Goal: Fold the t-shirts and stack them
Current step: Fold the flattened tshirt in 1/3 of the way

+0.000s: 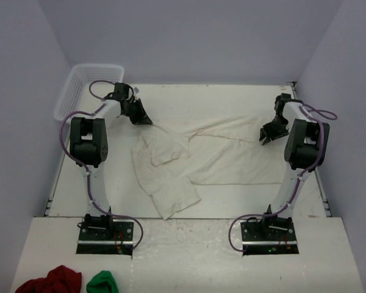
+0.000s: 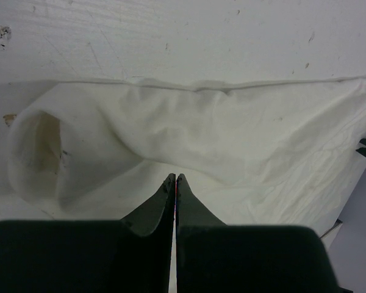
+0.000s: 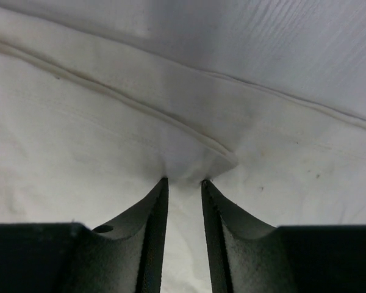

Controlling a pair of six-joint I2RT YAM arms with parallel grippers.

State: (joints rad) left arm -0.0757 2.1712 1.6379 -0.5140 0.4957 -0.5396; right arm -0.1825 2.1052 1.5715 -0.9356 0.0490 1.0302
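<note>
Right pincer (image 3: 183,181) is closing on t-shirt (image 3: 110,122) hem, near table's (image 1: 232,97) right edge.

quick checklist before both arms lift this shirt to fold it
1. left gripper shut on the spread t-shirt edge: ok
2. right gripper pinch firm: cannot tell, jaws apart around a cloth pucker
3. spread t-shirt free of other t-shirts: ok, it lies alone on the table
4. basket clear of the shirt: ok
</note>
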